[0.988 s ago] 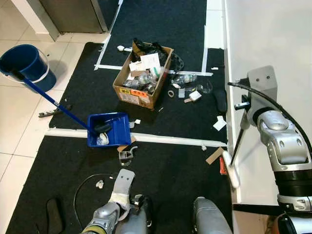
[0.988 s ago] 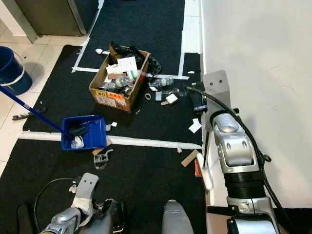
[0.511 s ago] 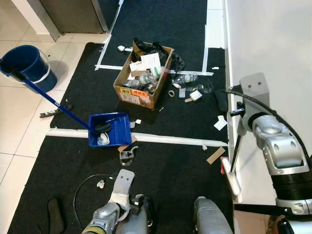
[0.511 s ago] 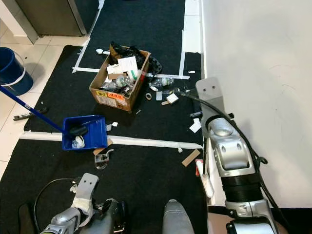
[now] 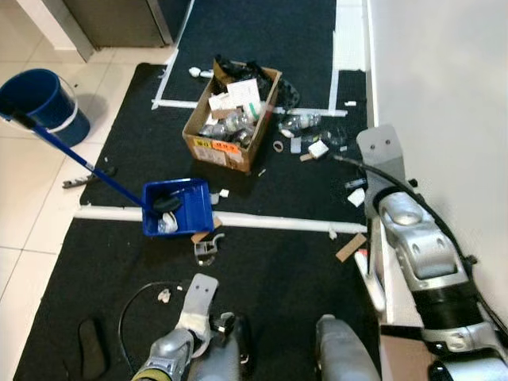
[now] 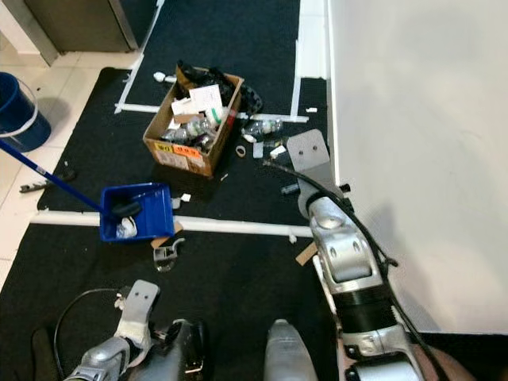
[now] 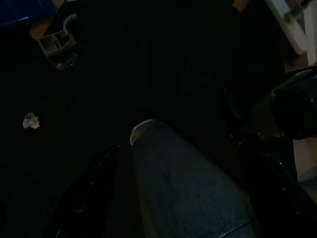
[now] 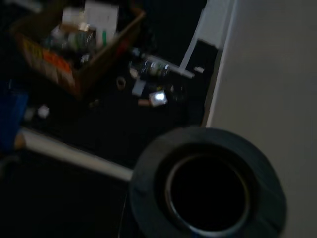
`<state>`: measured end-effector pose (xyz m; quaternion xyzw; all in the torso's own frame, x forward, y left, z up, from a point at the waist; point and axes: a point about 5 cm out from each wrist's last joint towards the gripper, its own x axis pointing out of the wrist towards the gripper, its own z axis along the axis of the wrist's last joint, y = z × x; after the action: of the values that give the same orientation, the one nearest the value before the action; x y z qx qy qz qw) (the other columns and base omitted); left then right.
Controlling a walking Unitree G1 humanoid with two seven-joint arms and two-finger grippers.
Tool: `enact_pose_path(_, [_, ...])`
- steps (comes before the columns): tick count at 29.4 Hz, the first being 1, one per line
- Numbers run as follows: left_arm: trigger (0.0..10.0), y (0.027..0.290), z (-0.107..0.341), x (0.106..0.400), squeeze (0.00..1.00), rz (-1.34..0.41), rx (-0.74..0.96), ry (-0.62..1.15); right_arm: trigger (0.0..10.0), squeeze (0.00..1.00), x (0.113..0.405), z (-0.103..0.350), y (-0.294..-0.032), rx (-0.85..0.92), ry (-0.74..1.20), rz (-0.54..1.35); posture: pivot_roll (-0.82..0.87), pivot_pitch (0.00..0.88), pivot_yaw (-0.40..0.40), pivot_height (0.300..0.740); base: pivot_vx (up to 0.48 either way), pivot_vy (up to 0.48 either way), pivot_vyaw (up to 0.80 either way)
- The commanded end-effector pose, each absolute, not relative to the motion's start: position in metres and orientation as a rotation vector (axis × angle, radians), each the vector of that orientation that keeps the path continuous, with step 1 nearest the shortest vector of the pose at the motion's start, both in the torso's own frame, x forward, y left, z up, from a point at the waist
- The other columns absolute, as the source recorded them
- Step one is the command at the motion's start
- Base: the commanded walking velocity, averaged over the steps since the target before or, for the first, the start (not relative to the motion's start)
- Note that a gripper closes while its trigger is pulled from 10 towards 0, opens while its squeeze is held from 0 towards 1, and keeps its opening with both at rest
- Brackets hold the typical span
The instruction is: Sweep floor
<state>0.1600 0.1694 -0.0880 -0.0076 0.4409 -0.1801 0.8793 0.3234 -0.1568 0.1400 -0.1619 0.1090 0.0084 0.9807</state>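
Right gripper (image 5: 371, 279) hidden under its raised arm by the wall; whether its fingers are apart or together cannot be told.
Ahead and leftward lies scattered litter (image 5: 308, 143) beside a cardboard box (image 5: 231, 119); farther left, a blue dustpan (image 5: 178, 206). Left arm hangs idle.

Two head views, high up, looking forward and down at black mats (image 5: 270, 270), a cardboard box (image 5: 232, 127) of litter, a blue dustpan (image 5: 178, 208) and a white wall (image 6: 413, 143); same scene in both, slightly offset sideways. Left wrist view low and dark, close over the mat, sharing a small grey clip (image 7: 58, 45) with the head views. Right wrist view blurred, facing the box (image 8: 74, 49) and wall from nearer.
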Motion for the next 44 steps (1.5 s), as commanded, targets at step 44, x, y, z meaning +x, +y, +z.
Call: enact_pose_path(44, [10.0,0.164,-0.103,0.132,0.0,-0.354,-0.076,1.089,10.0,0.0,0.35,0.169,-0.168,-0.11,-0.145,-0.059,-0.01,0.175,0.013,0.74,0.0,0.0,0.0])
